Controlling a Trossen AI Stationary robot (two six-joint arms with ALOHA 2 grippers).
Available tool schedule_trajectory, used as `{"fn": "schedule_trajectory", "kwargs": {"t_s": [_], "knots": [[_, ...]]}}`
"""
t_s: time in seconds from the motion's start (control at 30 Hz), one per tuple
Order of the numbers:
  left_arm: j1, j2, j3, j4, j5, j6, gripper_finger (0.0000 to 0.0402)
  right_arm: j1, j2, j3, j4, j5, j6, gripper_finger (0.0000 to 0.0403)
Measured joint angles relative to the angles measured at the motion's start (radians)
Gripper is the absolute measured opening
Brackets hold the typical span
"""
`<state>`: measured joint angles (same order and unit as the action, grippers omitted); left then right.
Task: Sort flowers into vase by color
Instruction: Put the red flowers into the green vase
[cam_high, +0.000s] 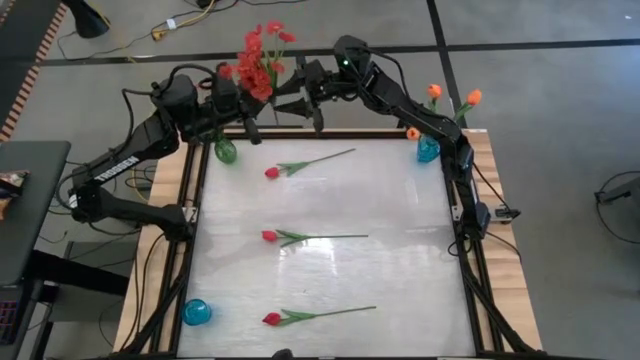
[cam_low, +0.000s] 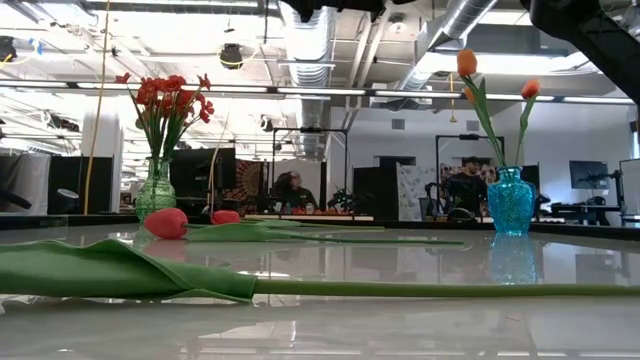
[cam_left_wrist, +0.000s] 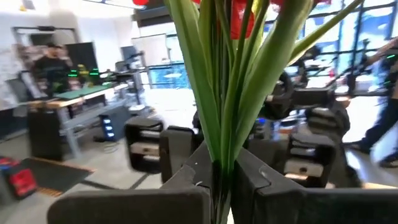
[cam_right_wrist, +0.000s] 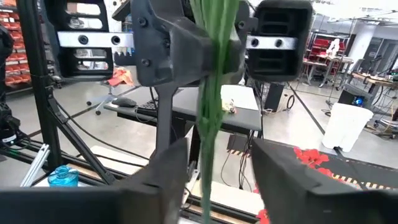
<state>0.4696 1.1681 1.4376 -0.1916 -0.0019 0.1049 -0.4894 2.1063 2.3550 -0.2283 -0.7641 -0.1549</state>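
Observation:
A red many-bloom spray (cam_high: 262, 55) stands upright in the air over the table's far left, its green stems (cam_left_wrist: 224, 93) bunched together. My left gripper (cam_left_wrist: 222, 180) is shut on the stems. My right gripper (cam_right_wrist: 217, 186) faces it from the right, open, with a finger on either side of the same stems (cam_right_wrist: 210, 118), just below the left gripper (cam_right_wrist: 180, 43). The green vase (cam_low: 155, 192) at the far left corner holds red sprays (cam_low: 165, 95). Three pinkish-red tulips (cam_high: 310, 160) (cam_high: 312, 237) (cam_high: 318, 316) lie flat on the table. My left gripper pinches the bunched green stems (cam_left_wrist: 219, 163) of the red spray between its two fingers. The fingers come in level from the table's left and lie across the stems. The spray stands upright, blooms above the fingers and stems running on below, clear of the table.
A blue vase (cam_high: 428, 150) with orange tulips (cam_high: 455, 97) stands at the far right corner. Another blue vase (cam_high: 196, 312) stands at the near left corner. A black frame (cam_high: 196, 200) borders the white table. People sit at desks in the room beyond.

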Motion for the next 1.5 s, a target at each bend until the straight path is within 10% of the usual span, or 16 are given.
{"fn": "schedule_trajectory", "kwargs": {"t_s": [0.33, 0.6, 1.0, 1.5], "knots": [[0.0, -0.097, 0.0, -0.131, -0.203, 0.033, 0.0005, -0.102, -0.011, 0.0, -0.025, -0.134, 0.083, 0.0307], [-0.017, -0.216, -0.063, -0.269, -0.256, 0.015, 0.0002, -0.209, -0.013, 0.0, -0.129, -0.206, 0.062, 0.0309], [-0.221, -0.423, -0.423, -0.087, -0.681, -0.057, 0.0, -0.28, -0.013, 0.0, -0.236, -0.209, -0.083, 0.0308], [-0.298, -0.601, -0.765, 0.047, -0.761, 0.278, 0.0, -0.319, -0.008, -0.019, -0.264, -0.26, -0.09, 0.0308]]}}
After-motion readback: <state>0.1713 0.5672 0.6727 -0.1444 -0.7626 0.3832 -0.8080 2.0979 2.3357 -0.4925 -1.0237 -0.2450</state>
